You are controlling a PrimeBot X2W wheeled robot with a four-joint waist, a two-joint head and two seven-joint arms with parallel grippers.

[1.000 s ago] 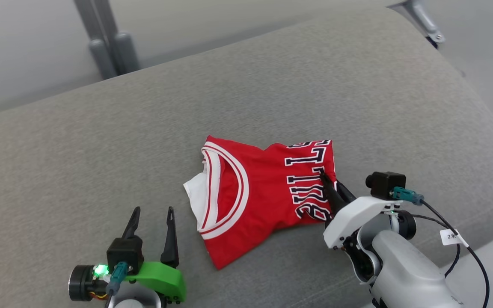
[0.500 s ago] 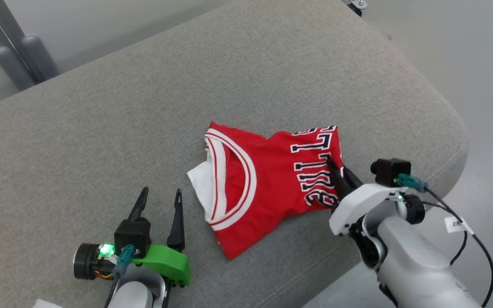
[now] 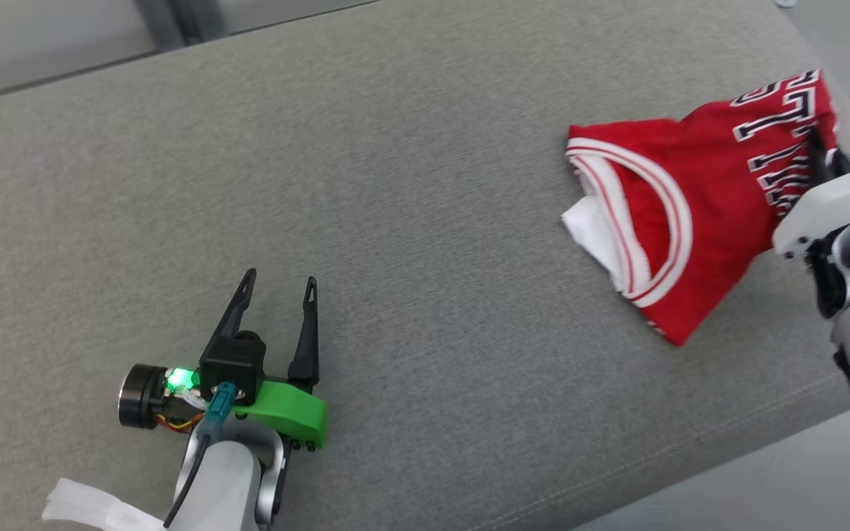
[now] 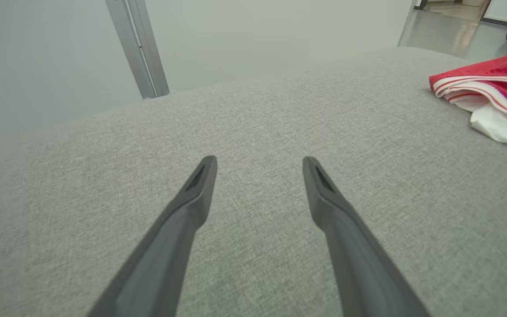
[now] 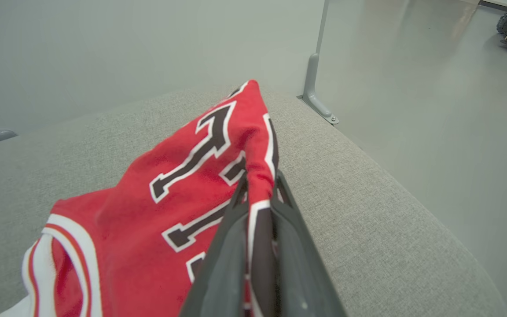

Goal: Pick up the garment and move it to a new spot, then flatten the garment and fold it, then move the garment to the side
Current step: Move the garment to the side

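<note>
Jersey (image 3: 698, 214): red with white trim, folded, lying at the right end of the grey cushion (image 3: 395, 162). You see its lettering only in part, and the right arm covers its right edge in the head view. A white inner layer pokes out at its left.

Right gripper (image 5: 260, 176): fingers pinched nearly together on a raised fold of the jersey's lettered edge. You'll find the tips half buried in cloth.

Left gripper (image 3: 280, 277): fingers spread wide, holding nothing, over bare cushion, well apart from the jersey.
</note>
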